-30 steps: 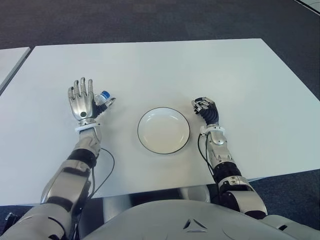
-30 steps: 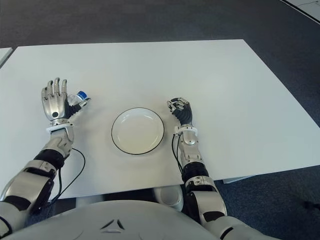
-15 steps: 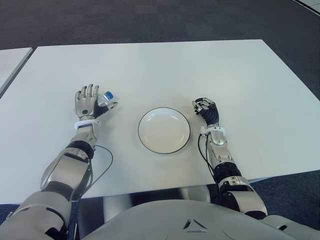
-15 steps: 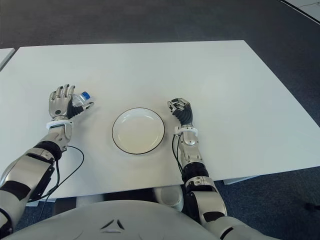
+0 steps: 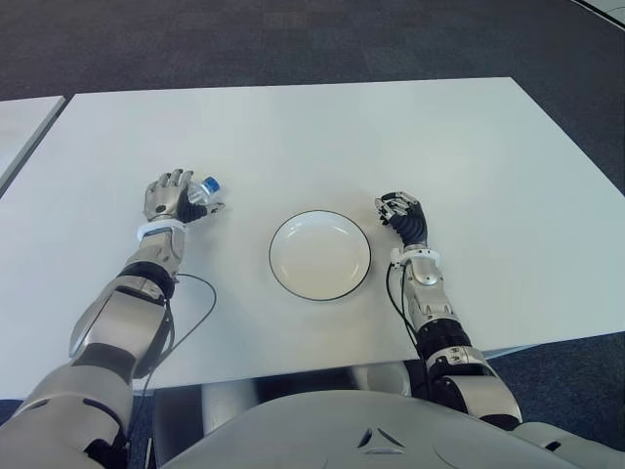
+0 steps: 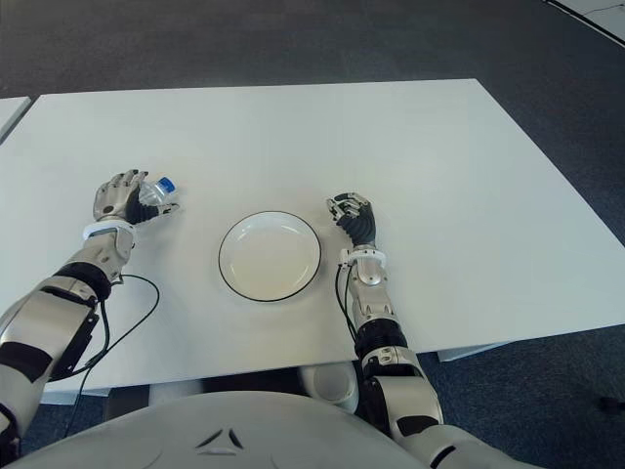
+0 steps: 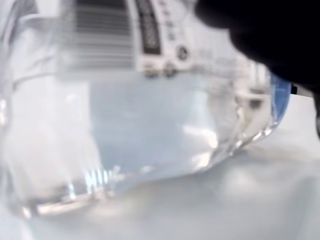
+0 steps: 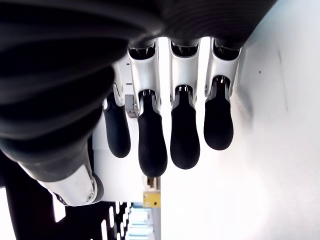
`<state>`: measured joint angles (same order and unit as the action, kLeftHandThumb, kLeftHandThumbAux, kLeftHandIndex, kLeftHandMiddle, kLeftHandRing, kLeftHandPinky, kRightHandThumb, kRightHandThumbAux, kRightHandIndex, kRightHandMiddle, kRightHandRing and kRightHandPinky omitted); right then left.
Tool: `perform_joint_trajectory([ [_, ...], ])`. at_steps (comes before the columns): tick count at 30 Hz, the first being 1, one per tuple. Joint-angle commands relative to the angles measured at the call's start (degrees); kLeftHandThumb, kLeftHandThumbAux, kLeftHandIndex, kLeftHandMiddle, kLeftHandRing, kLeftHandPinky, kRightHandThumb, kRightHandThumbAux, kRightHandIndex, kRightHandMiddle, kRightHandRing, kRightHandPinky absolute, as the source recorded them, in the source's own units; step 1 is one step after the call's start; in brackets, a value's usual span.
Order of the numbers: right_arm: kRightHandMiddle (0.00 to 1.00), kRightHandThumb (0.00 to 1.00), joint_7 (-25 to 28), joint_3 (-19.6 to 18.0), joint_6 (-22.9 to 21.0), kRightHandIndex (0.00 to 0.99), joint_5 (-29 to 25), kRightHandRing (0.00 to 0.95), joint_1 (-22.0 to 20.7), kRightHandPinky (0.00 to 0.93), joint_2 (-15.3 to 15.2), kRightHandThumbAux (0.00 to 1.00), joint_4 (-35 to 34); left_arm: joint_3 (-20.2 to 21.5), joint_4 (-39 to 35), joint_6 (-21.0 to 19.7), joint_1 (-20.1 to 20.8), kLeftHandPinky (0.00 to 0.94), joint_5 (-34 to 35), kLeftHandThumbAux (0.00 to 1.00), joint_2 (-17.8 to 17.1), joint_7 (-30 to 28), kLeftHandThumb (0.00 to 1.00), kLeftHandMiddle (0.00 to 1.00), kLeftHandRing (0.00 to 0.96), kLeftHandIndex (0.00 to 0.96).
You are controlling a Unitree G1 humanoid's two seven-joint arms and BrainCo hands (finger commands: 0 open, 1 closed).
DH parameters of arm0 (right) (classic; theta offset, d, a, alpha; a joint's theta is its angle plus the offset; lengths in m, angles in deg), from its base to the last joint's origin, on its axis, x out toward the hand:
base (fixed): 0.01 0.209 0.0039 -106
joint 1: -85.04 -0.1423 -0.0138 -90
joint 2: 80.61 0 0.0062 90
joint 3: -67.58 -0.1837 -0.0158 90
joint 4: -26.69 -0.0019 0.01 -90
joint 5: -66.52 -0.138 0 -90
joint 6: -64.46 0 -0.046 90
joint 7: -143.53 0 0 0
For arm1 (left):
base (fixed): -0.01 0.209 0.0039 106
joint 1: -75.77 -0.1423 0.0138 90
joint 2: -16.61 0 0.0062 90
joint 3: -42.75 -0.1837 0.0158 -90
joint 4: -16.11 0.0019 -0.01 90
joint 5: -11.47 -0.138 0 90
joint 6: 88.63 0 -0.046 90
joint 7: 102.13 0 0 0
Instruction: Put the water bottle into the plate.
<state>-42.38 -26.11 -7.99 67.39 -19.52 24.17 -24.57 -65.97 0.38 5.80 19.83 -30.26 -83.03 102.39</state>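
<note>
Left hand (image 5: 172, 195): has lowered over the past second and is starting to close around the water bottle (image 5: 205, 190), lying on the desk (image 5: 322, 127) left of the plate (image 5: 320, 254); grasp not yet secured, lift pending. Right hand (image 5: 400, 212): curled, empty, just right of plate.

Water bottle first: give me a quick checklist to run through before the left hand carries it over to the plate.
1. Left hand closed around the water bottle: not yet, just starting to close; the wrist view is filled by the bottle.
2. Grip firm enough to lift: not yet.
3. Cap on the bottle: ok, blue cap visible.
4. Plate empty and ready: ok.
5. Table between bottle and plate free of obstacles: ok.
6. Right hand out of the way: ok, curled, holding nothing, on the plate's right side.
</note>
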Motion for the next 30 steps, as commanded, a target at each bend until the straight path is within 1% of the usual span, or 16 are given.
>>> perform_joint_trajectory([
  [1,0.651,0.707,0.51,0.0,-3.01,0.435,-0.18,0.642,3.52,0.639,0.44,0.73,2.47,0.78,3.1,0.05,-5.92,0.223,4.51,0.423,3.35,-13.59,0.581,0.11,0.123,0.041],
  [5,0.651,0.707,0.64,0.03,-3.14,0.435,-0.2,0.642,3.61,0.638,0.4,0.73,2.32,1.81,2.94,0.21,-6.15,0.263,6.63,0.453,3.4,-15.19,0.61,0.159,0.173,0.096],
  [7,0.652,0.707,0.68,0.04,-3.19,0.435,-0.18,0.643,3.63,0.64,0.39,0.73,2.26,2.25,2.83,0.3,-6.25,0.333,7.37,0.464,3.42,-15.59,0.633,0.232,0.251,0.176],
  [8,0.652,0.707,0.71,0.08,-3.27,0.435,-0.15,0.643,3.74,0.641,0.38,0.73,2.06,2.7,2.78,0.65,-6.53,0.343,8.04,0.466,3.36,-15.75,0.637,0.242,0.262,0.187],
  [9,0.653,0.707,0.74,0.11,-3.32,0.435,-0.12,0.644,3.83,0.642,0.36,0.73,1.91,2.99,2.74,0.9,-6.73,0.423,8.53,0.475,3.31,-15.87,0.657,0.319,0.348,0.26],
  [10,0.654,0.707,0.76,0.13,-3.36,0.435,-0.1,0.644,3.89,0.643,0.36,0.73,1.8,3.14,2.71,1.07,-6.87,0.476,8.93,0.481,3.27,-15.97,0.671,0.368,0.404,0.307],
  [11,0.654,0.707,0.75,0.16,-3.45,0.435,-0.03,0.645,3.91,0.643,0.33,0.73,1.74,3.54,2.78,1.41,-7.13,0.495,9.51,0.483,3.13,-16.18,0.676,0.386,0.424,0.324],
  [12,0.655,0.707,0.74,0.18,-3.52,0.435,0.01,0.645,3.91,0.643,0.3,0.73,1.7,3.73,2.84,1.62,-7.27,0.54,9.87,0.549,3.04,-16.31,0.734,0.432,0.486,0.349],
  [13,0.655,0.707,0.69,0.21,-3.66,0.435,0.08,0.646,3.92,0.643,0.29,0.73,1.63,3.98,2.94,1.94,-7.48,0.568,10.19,0.592,2.9,-16.44,0.771,0.462,0.526,0.364],
  [14,0.655,0.708,0.66,0.24,-3.76,0.435,0.12,0.646,3.94,0.643,0.28,0.73,1.58,4.12,3.01,2.17,-7.62,0.624,10.4,0.618,2.81,-16.51,0.797,0.502,0.596,0.376],
  [16,0.655,0.708,0.58,0.25,-3.92,0.435,0.16,0.646,3.96,0.642,0.29,0.73,1.49,4.09,3.02,2.42,-7.71,0.674,10.59,0.64,2.72,-16.48,0.82,0.536,0.657,0.386],
  [17,0.655,0.708,0.55,0.26,-3.99,0.435,0.17,0.646,3.96,0.641,0.3,0.73,1.45,3.99,3.0,2.5,-7.71,0.703,10.69,0.648,2.7,-16.43,0.829,0.551,0.688,0.392],
  [20,0.656,0.708,0.46,0.23,-4.21,0.435,0.16,0.646,3.89,0.642,0.33,0.73,1.43,3.66,2.96,2.73,-7.76,0.748,10.8,0.657,2.57,-16.18,0.842,0.568,0.734,0.401],
  [26,0.658,0.708,0.65,0.17,-3.88,0.435,0.04,0.647,3.74,0.641,0.31,0.73,1.7,3.95,2.78,3.81,-8.16,0.82,11.43,0.664,2.43,-15.25,0.851,0.553,0.792,0.401],
  [30,0.657,0.707,0.7,0.16,-3.88,0.435,0.04,0.647,3.77,0.642,0.27,0.73,1.64,5.65,2.62,4.96,-8.52,0.84,13.41,0.667,2.57,-15.2,0.851,0.545,0.815,0.398],
])
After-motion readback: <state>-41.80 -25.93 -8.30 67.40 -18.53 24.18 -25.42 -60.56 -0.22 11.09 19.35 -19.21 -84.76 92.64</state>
